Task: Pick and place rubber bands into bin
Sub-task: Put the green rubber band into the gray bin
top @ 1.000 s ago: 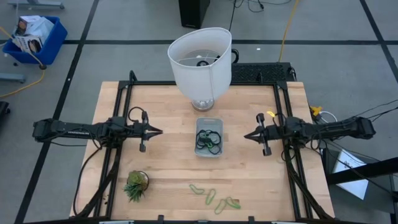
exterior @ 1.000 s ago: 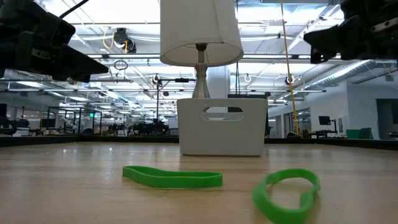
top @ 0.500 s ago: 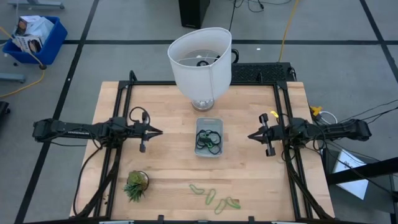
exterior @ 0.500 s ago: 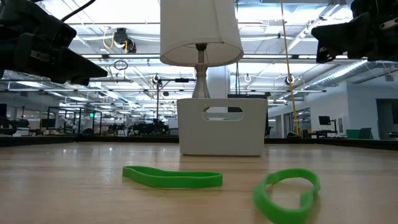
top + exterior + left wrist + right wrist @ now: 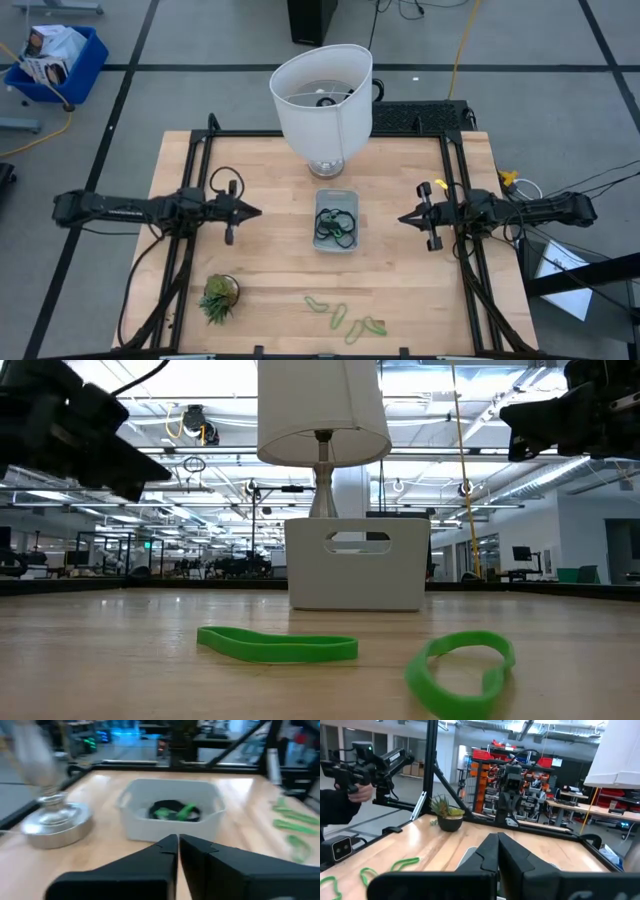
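The pale bin [image 5: 336, 221] sits at the table's middle and holds dark and light green rubber bands [image 5: 334, 227]. It also shows in the left wrist view [image 5: 170, 815] and the low view [image 5: 357, 564]. Several light green rubber bands [image 5: 340, 314] lie flat on the wood near the front edge; two show close in the low view [image 5: 278, 645]. My left gripper [image 5: 255, 211] is shut and empty, left of the bin and above the table. My right gripper [image 5: 402, 219] is shut and empty, right of the bin.
A big white lamp [image 5: 322, 100] stands on its metal base [image 5: 52, 820] just behind the bin. A small potted plant [image 5: 219, 296] stands at the front left. A person's hand and dark sleeve [image 5: 350, 795] show beyond the table's front edge. Bare wood lies around the bin.
My right gripper has drawn back a little toward the table's right edge, still shut. My left gripper has turned slightly about its wrist while staying in place. The bands and the bin have not moved.
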### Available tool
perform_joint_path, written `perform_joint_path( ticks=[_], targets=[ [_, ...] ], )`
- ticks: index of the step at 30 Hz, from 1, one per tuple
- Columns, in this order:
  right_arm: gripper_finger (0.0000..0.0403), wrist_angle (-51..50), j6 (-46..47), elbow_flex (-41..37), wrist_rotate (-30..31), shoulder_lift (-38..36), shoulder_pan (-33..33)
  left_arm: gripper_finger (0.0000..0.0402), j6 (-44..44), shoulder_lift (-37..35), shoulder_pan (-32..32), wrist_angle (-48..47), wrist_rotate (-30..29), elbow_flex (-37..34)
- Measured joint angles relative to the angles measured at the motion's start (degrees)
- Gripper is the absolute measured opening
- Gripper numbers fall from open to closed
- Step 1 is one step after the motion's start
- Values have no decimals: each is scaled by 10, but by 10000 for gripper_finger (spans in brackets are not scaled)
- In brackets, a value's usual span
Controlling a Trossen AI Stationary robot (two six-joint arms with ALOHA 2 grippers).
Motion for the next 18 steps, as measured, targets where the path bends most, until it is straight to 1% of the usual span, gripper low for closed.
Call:
perform_joint_path(
  ticks=[2, 4, 6, 11, 14, 18],
  targets=[
    [0, 0, -5, 0, 0, 0, 0, 6, -7, 8, -15, -16, 24, 18],
    [0, 0, -6, 0, 0, 0, 0, 6, 0, 24, -40, -19, 47, 38],
    [0, 0, -6, 0, 0, 0, 0, 4, 7, 48, -70, -19, 47, 61],
    [0, -5, -9, -1, 0, 0, 0, 5, 3, 144, -140, -21, -16, 149],
    [0, -5, -9, -1, 0, 0, 0, 3, 15, 228, -176, -35, -47, 209],
    [0, -5, -7, -1, 0, 0, 0, 4, 14, 360, -218, -77, -112, 295]
  ],
)
